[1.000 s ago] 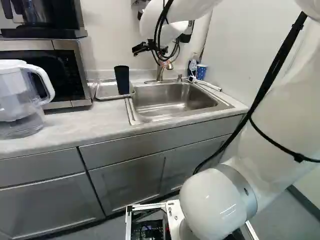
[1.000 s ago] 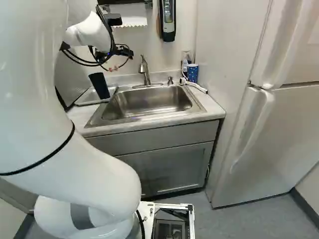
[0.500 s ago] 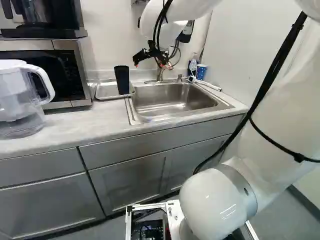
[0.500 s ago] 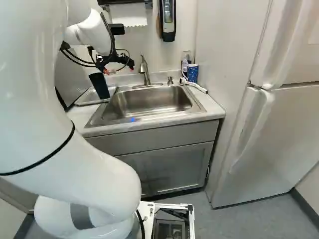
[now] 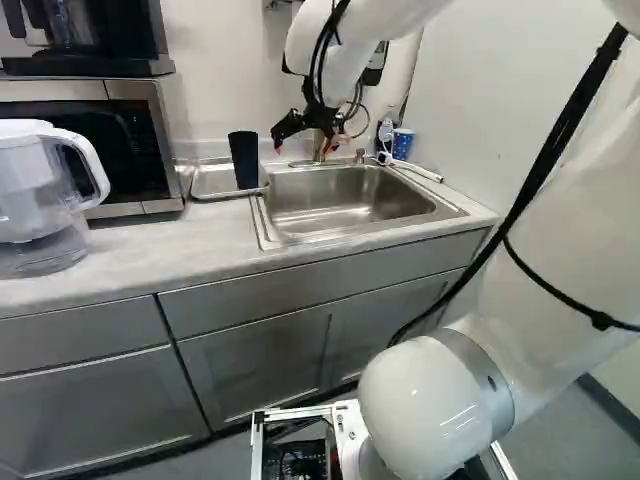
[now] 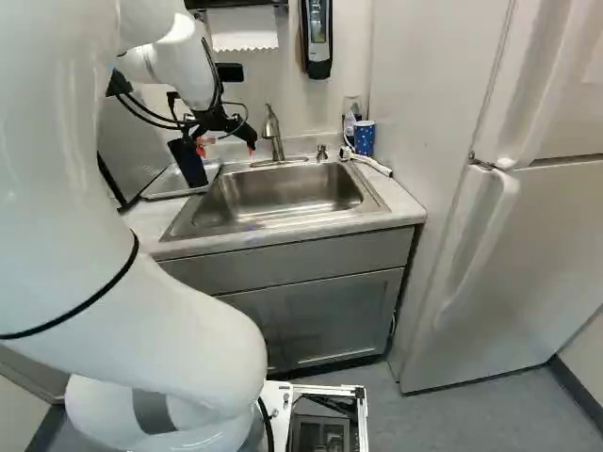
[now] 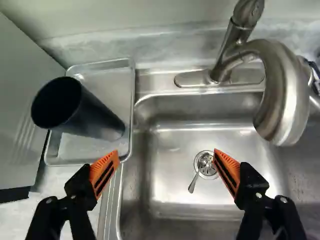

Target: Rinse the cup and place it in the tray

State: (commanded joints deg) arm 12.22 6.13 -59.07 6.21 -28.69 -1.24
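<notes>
The gripper [image 5: 302, 146] hangs over the back left part of the sink in the left base view, pointing down. In the wrist view the gripper [image 7: 166, 154] is open, its two orange pads wide apart over the sink, nothing between them. The black cup [image 7: 95, 115] stands upright on the metal tray [image 7: 119, 85], beyond and beside one finger and not touching it. In the right base view the cup [image 6: 188, 165] shows just behind a fingertip. The faucet [image 7: 282, 90] curves over the basin on the other finger's side.
A spoon [image 7: 193, 182] lies by the drain of the sink [image 7: 175, 210]. A microwave [image 5: 130, 145] and a water pitcher [image 5: 45, 195] stand on the counter [image 5: 150, 250]. A blue cup [image 6: 365, 138] is at the sink's back right corner, and a refrigerator [image 6: 509, 254] stands farther right.
My gripper has swung from nearly level to pointing down, and its fingertips are lower, nearer the sink. The cup and tray have not moved.
</notes>
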